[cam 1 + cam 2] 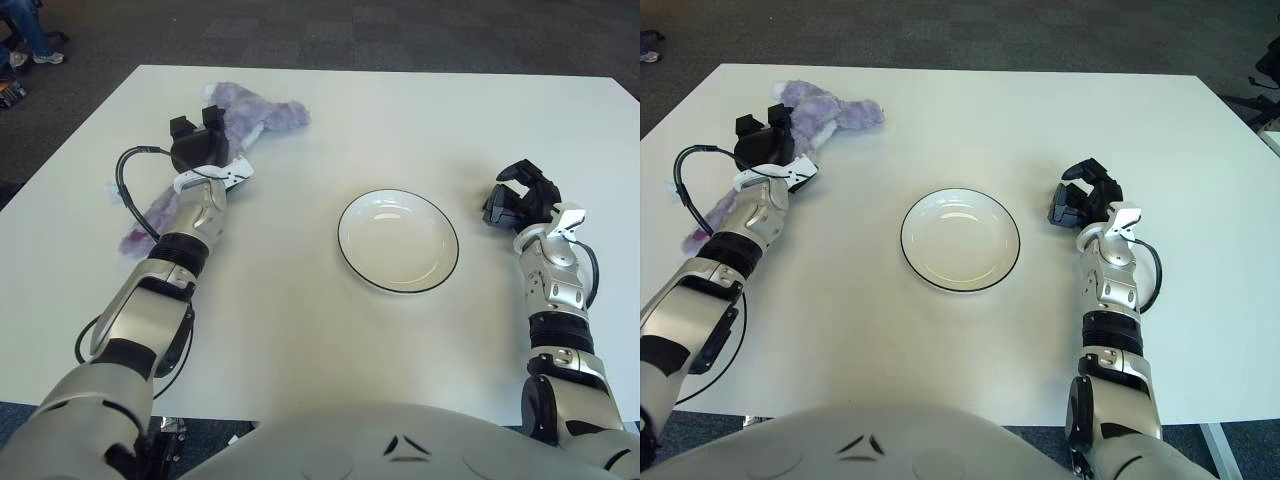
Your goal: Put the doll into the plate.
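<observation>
A purple plush doll point(258, 112) lies stretched out at the far left of the white table, with its lower end point(138, 226) showing beside my left forearm. My left hand point(197, 143) is over the doll's middle and hides that part; its fingers point away, spread, and are not closed around the plush. The white plate point(398, 240) with a dark rim sits empty at the table's centre, well to the right of the doll. My right hand point(520, 195) shows to the right of the plate, fingers curled, holding nothing.
A black cable point(125, 185) loops out from my left forearm over the table. The table's far edge point(380, 70) borders dark carpet. A person's legs point(25, 35) show at the far top left, off the table.
</observation>
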